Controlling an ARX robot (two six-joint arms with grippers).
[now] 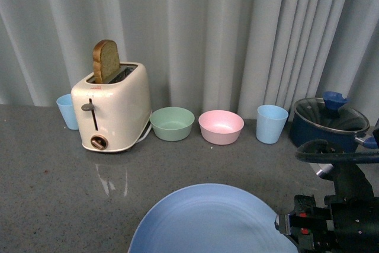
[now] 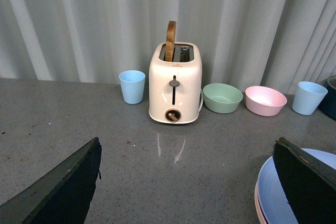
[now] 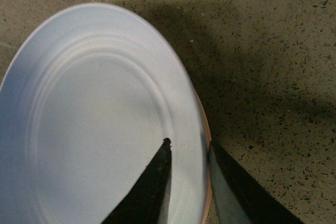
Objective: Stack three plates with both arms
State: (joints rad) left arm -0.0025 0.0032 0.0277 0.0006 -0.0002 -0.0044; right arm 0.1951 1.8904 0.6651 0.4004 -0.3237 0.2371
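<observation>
The light blue plate (image 1: 207, 220) lies at the near edge of the grey counter, on top of another plate. A thin pink rim (image 3: 207, 129) shows beneath its edge, and also in the left wrist view (image 2: 256, 203). The beige plate is hidden. My right gripper (image 1: 285, 224) is shut on the light blue plate's right rim; in the right wrist view (image 3: 189, 145) one finger is over the plate and one outside the rim. My left gripper (image 2: 186, 182) is open and empty above bare counter, with the light blue plate (image 2: 273, 192) beside one finger.
Along the curtain at the back stand a blue cup (image 1: 67, 111), a cream toaster (image 1: 112, 108) with a bread slice, a green bowl (image 1: 172, 122), a pink bowl (image 1: 220, 126), another blue cup (image 1: 272, 123) and a dark blue lidded pot (image 1: 328, 122).
</observation>
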